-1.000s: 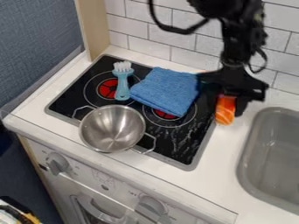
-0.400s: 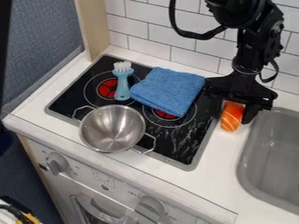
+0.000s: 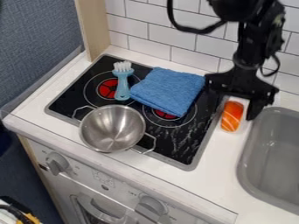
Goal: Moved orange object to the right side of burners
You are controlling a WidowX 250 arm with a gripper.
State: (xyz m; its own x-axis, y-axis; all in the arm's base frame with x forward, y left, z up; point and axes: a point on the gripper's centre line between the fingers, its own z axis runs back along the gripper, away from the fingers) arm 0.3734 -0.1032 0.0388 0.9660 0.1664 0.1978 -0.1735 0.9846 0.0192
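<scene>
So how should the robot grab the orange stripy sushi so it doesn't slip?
Probably best from straight above, pinching the toy sushi across its middle, on its two long sides. It is longer than it is wide and lies in the strip between the cooktop and the sink. The gripper is already above it, with its fingers apart.

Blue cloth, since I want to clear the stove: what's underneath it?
The blue cloth lies on the black cooktop, partly over a burner whose red centre peeks out at its lower edge. Anything else beneath is covered.
</scene>
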